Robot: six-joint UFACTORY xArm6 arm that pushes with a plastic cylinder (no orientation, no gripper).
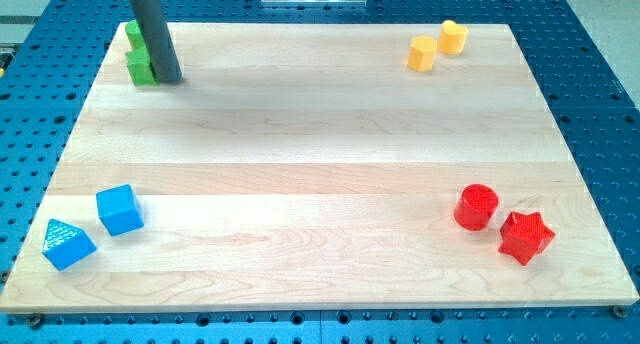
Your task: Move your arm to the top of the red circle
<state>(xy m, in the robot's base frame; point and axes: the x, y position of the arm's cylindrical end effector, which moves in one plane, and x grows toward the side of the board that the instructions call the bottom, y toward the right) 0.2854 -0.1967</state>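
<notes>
The red circle [476, 206] sits at the view's lower right, touching or nearly touching a red star [526, 237] just to its lower right. My tip [167, 80] is at the view's top left, far from the red circle, right beside two green blocks [139, 56] whose shapes the rod partly hides.
A yellow block [422, 53] and a second yellow block [453, 36] stand at the view's top right. A blue cube [120, 209] and a blue triangular block [68, 244] lie at the lower left. The wooden board [320, 124] rests on a blue perforated table [600, 74].
</notes>
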